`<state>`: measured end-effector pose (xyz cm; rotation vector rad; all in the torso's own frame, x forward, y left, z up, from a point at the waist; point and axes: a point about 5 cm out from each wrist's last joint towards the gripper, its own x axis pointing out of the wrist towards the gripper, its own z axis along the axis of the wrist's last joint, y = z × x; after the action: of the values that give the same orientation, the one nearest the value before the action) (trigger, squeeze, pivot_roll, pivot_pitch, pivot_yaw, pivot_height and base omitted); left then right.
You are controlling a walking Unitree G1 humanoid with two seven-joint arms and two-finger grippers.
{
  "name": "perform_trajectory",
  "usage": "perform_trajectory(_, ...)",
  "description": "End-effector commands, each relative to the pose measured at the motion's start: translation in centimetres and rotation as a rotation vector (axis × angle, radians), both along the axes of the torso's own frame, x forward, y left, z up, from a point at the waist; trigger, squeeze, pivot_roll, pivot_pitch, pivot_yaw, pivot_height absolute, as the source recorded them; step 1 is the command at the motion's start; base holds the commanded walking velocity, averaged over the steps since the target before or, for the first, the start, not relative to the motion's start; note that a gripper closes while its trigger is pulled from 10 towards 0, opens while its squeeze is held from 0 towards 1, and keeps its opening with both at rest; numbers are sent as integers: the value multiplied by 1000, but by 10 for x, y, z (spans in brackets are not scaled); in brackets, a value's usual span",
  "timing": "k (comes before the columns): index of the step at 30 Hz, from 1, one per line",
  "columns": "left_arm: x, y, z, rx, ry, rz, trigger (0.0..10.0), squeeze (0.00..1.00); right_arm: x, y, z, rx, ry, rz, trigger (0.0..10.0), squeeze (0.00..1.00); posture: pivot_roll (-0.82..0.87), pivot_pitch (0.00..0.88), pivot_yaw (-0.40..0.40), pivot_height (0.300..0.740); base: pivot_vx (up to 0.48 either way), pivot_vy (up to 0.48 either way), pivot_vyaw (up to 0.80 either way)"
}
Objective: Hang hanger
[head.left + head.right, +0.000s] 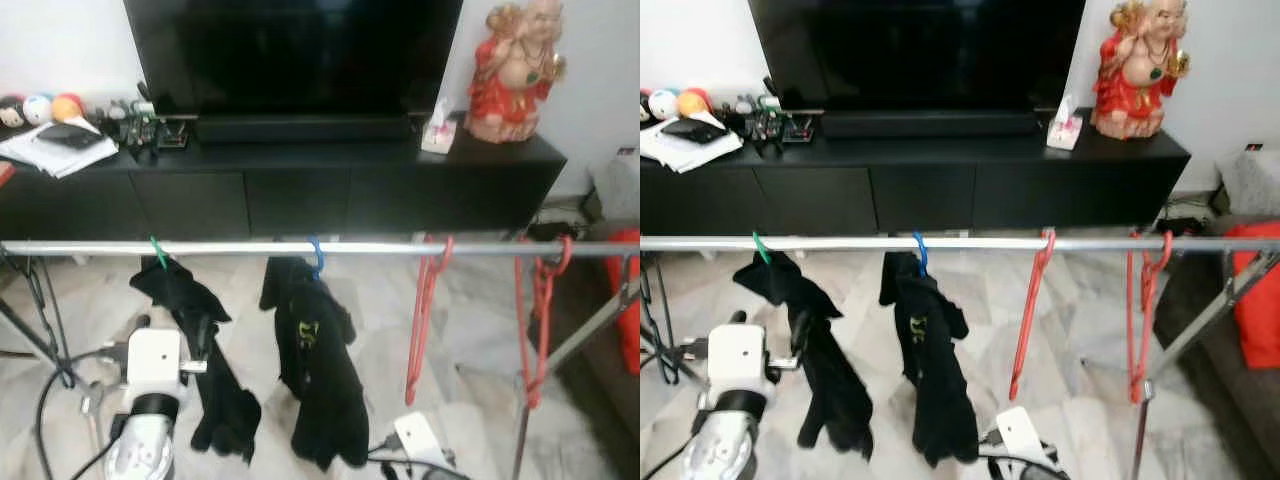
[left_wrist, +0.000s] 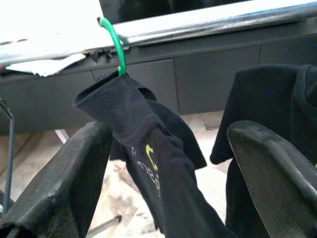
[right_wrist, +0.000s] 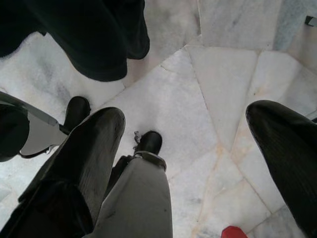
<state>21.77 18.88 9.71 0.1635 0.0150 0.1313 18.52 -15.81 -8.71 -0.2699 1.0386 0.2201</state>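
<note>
A silver rail (image 1: 250, 248) runs across in front of me. On it a green hanger hook (image 1: 157, 252) carries a black garment (image 1: 215, 390), and a blue hook (image 1: 316, 258) carries a second black garment (image 1: 320, 380). Two bare red hangers (image 1: 424, 310) (image 1: 540, 310) hang further right. My left gripper (image 2: 168, 134) is raised just below the green hook (image 2: 116, 47), open, its fingers (image 2: 64, 183) on either side of the black garment (image 2: 148, 144). My right gripper (image 3: 187, 114) is low, open, pointing down at the marble floor (image 3: 218, 79).
Behind the rail stands a black TV console (image 1: 300, 185) with a TV (image 1: 290, 50), a red figurine (image 1: 515, 70), a tissue box (image 1: 438, 132) and papers (image 1: 55, 145). Rack legs (image 1: 590, 325) slant at both ends. A red object (image 1: 628, 300) sits far right.
</note>
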Motion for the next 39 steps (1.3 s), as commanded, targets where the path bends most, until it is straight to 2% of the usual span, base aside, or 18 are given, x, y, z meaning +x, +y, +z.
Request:
perform_trajectory(1, 1, 8, -1, -28, 30, 52, 10000, 0, 2, -1, 1, -2, -4, 0, 10000, 0, -23, 0, -14, 740, 0, 0, 0)
perform_trajectory(3, 2, 10, -3, -43, 51, 73, 10000, 0, 2, -1, 1, -1, -4, 0, 10000, 0, -23, 0, -14, 740, 0, 0, 0)
perform_trajectory(6, 10, 15, -10, -84, 157, 119, 10000, 0, 3, 0, 2, 1, -5, 2, 10000, 0, -23, 0, -18, 740, 0, 0, 0)
perform_trajectory(7, 10, 15, -10, -84, 157, 119, 10000, 0, 3, 0, 2, 1, -5, 2, 10000, 0, -23, 0, -18, 740, 0, 0, 0)
perform_trajectory(9, 19, 13, -8, -150, 189, 129, 10000, 0, 5, 0, 2, -9, -9, 27, 10000, 0, -26, 0, -20, 740, 0, 0, 0)
perform_trajectory(10, 19, 13, -8, -150, 189, 129, 10000, 0, 5, 0, 2, -9, -9, 27, 10000, 0, -26, 0, -20, 740, 0, 0, 0)
perform_trajectory(11, 22, 10, -8, -190, 206, 118, 10000, 0, 5, 0, 3, -9, -10, 32, 10000, 0, -26, 0, -20, 740, 0, 0, 0)
perform_trajectory(14, 26, 5, -6, -212, 211, 96, 10000, 0, 5, 0, 3, -7, -10, 25, 10000, 0, -25, 0, -21, 740, 0, 0, 0)
perform_trajectory(19, 32, 1, -7, -223, 248, 83, 10000, 0, 6, 0, 3, -9, -10, 34, 10000, 0, -27, 0, -19, 740, 0, 0, 0)
perform_trajectory(22, 39, 5, -3, -225, 242, 136, 10000, 0, 6, 0, 3, -8, -12, 35, 10000, 0, -31, 0, -20, 740, 0, 0, 0)
perform_trajectory(24, 55, 5, 2, -241, 227, 186, 10000, 0, 7, 1, 3, -9, -12, 38, 10000, 0, -27, 0, -26, 740, 0, 0, 0)
perform_trajectory(25, 55, 5, 2, -241, 227, 186, 10000, 0, 7, 1, 3, -9, -12, 38, 10000, 0, -27, 0, -26, 740, 0, 0, 0)
perform_trajectory(27, 64, 3, 2, -255, 224, 193, 10000, 0, 7, 1, 3, -10, -12, 40, 10000, 0, -29, 0, -28, 740, 0, 0, 0)
perform_trajectory(30, 76, -4, -4, -234, 253, 168, 10000, 0, 7, 1, 3, -10, -13, 41, 10000, 0, -35, 0, -27, 740, 0, 0, 0)
perform_trajectory(33, 82, -8, -9, -226, 282, 160, 10000, 0, 7, 1, 4, -9, -13, 42, 10000, 0, -37, 0, -31, 740, 0, 0, 0)
perform_trajectory(36, 93, -11, -18, -197, 351, 210, 10000, 0, 8, 1, 4, -9, -15, 44, 10000, 0, -49, 0, -31, 740, 0, 0, 0)
perform_trajectory(39, 97, -12, -18, -198, 356, 239, 10000, 0, 8, 1, 4, -9, -16, 43, 10000, 0, -49, 0, -31, 740, 0, 0, 0)
